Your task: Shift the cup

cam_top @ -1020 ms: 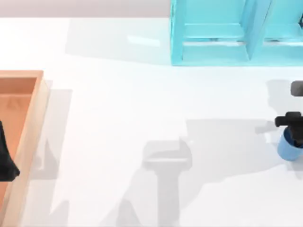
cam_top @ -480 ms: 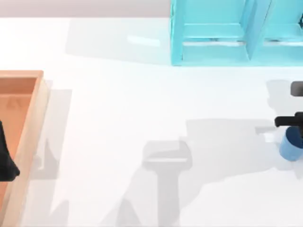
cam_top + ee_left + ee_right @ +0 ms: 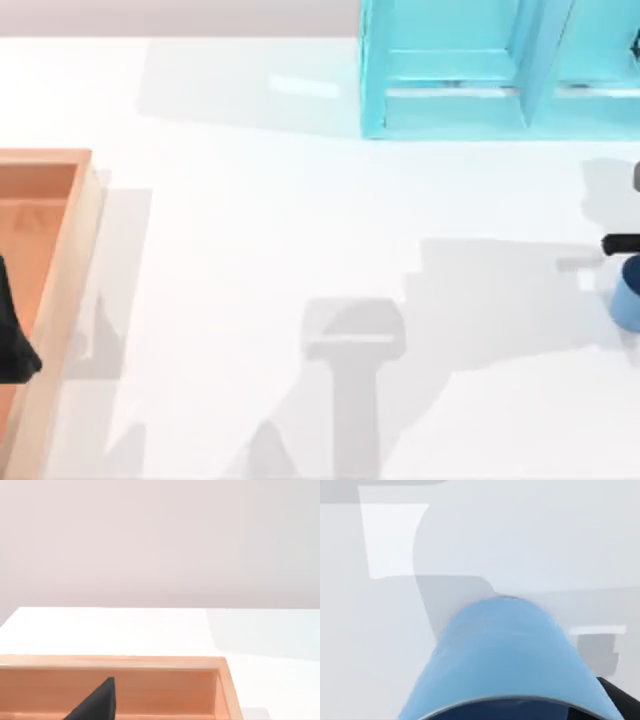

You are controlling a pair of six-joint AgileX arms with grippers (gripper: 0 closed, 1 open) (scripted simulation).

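At table's right edge: right gripper (image 3: 625,246) holding cup (image 3: 629,293) by rim, cup below.

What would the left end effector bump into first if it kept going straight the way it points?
Probably the far wall of the wooden tray; the left end effector sits low inside it, aimed that way. Depth is unclear, so it might pass over the rim onto bare table.

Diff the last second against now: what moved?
The small blue cylindrical cup and the right gripper over it slid together toward the table's right edge, now partly cut off by the top view's border. The left gripper over the wooden tray and the turquoise shelf unit stayed put.
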